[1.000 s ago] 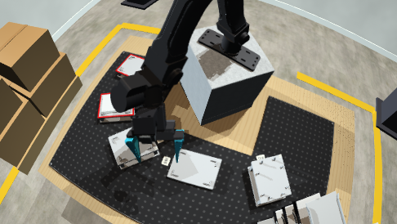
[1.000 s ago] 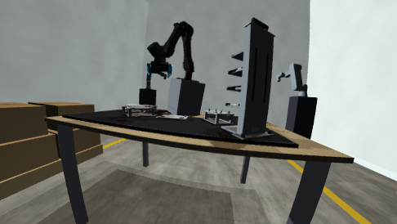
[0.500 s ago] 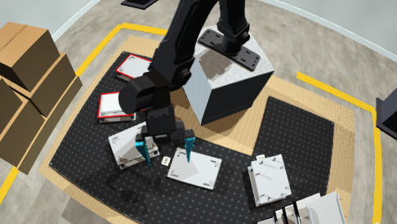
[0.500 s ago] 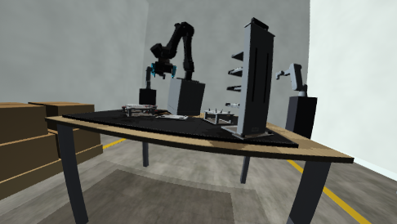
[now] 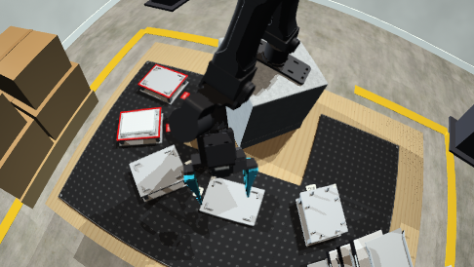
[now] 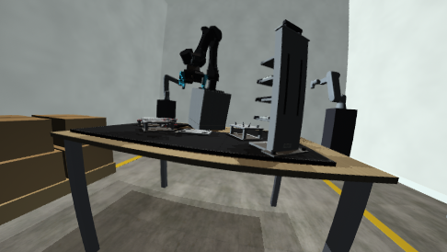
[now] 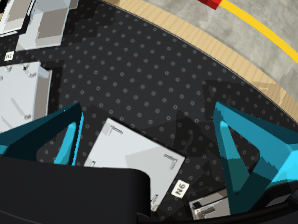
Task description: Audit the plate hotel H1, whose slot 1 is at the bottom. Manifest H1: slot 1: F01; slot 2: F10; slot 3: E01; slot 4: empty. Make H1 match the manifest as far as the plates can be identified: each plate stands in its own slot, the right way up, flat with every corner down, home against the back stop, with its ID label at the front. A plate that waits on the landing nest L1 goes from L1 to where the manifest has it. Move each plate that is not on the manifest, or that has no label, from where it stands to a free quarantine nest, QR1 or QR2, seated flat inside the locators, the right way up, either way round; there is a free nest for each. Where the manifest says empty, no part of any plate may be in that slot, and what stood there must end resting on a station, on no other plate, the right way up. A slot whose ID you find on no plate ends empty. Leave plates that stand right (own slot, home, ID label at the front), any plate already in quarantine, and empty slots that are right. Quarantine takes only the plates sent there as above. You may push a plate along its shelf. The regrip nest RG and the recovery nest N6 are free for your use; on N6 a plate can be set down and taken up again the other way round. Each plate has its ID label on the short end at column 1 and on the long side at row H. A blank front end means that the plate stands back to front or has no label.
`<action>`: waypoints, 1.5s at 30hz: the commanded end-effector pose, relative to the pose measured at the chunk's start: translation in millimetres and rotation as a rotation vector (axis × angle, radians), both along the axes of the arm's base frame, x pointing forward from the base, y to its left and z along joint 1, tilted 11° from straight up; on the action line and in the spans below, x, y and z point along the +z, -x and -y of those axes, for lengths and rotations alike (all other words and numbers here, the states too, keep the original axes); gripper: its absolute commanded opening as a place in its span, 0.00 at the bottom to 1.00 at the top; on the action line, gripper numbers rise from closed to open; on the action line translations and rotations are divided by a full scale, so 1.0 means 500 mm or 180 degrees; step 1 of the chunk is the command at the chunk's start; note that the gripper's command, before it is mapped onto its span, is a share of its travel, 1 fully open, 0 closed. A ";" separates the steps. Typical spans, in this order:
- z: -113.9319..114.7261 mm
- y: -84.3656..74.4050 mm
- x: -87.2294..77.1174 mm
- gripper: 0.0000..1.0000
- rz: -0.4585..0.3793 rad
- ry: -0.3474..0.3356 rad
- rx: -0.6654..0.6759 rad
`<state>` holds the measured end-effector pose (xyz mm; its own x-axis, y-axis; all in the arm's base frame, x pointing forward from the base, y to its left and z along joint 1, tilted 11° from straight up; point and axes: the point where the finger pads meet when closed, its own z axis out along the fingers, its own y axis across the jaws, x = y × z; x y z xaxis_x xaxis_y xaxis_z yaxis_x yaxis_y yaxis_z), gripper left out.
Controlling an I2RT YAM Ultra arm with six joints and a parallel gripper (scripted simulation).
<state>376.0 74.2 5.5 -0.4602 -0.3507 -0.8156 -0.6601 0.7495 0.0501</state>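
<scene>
My gripper (image 5: 221, 184) has cyan fingers, is open and holds nothing. In the side view it (image 6: 190, 80) hangs high above the table. Below it a flat white rectangle with corner marks (image 5: 232, 201) lies on the black mat. I cannot tell whether this is a plate or a bare nest. In the wrist view it (image 7: 136, 163) shows between my fingers, with a small white tag (image 7: 180, 189) at its end. A raised white plate or nest (image 5: 158, 171) lies just to its left. The plate hotel H1 (image 6: 287, 89) is a tall grey tower at the table's right, with shelves sticking out.
Two red-framed quarantine nests (image 5: 163, 82) (image 5: 139, 125) lie at the mat's far left. Another white nest with a plate (image 5: 322, 213) sits near the hotel's base (image 5: 385, 248). The grey arm pedestal (image 5: 283, 93) stands behind my gripper. Cardboard boxes (image 5: 29, 97) stand beside the table.
</scene>
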 end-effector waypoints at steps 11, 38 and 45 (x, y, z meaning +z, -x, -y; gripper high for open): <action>-0.062 0.006 0.025 1.00 0.0088 -0.0020 -0.0077; -0.203 0.063 0.040 1.00 0.0086 -0.0029 -0.0077; -0.237 0.094 0.042 1.00 0.0084 -0.0032 -0.0077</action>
<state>325.4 190.0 18.6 -0.4548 -0.3553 -0.8166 -0.6633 0.7471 0.0444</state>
